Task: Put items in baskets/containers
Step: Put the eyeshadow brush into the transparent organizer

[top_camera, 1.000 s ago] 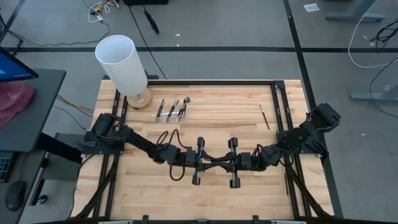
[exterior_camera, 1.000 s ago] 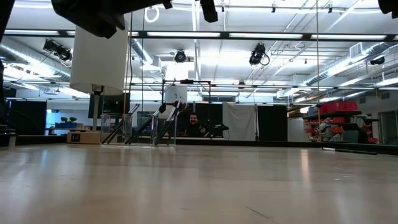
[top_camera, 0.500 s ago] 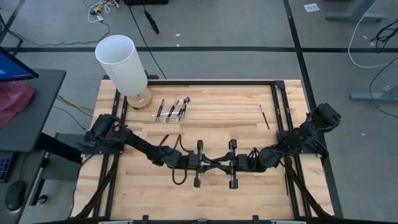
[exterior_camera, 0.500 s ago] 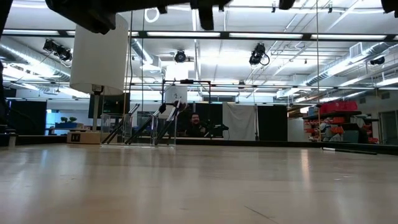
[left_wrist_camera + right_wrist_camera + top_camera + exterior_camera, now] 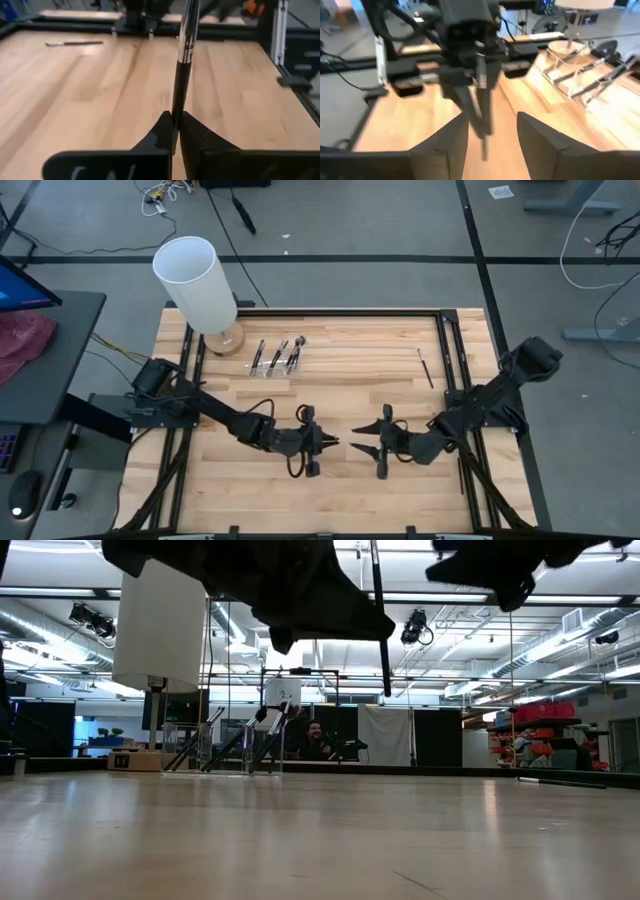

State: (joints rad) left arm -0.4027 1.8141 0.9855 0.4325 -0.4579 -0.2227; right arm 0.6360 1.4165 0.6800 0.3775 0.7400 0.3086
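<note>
Clearly the left gripper has its fingers pinched tight on a makeup brush, gripping the dark handle so the silver ferrule sticks out past the fingertips. It hangs above the wooden table near the middle, toward 6 o'clock. Facing it, just apart at its 3 o'clock side, the right gripper stands with its fingers spread wide and nothing between them. Up at 11 o'clock on the table sits the clear plastic holder with several brushes leaning in it, just beside the white cylinder on its wooden base. One more loose brush lies flat toward 2 o'clock, well apart from both grippers.
</note>
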